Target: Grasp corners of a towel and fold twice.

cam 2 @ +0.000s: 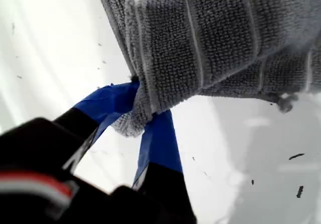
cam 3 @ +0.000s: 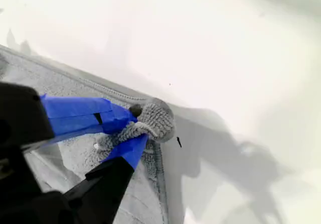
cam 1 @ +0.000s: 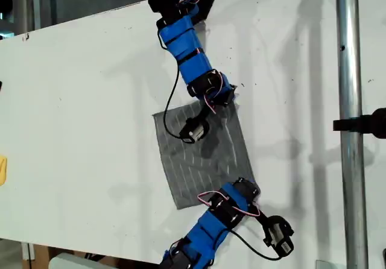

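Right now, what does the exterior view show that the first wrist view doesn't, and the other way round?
Only the exterior view shows the whole thin grey striped towel spread on the white table, both blue arms at the towel's edge toward that view's right, and the metal pole.

Only the first wrist view shows the grip itself: my first pincer pinching a bunched towel corner, that corner raised off the table, and the pile of the cloth.

Both show the towel, its pale stripes and the white table.
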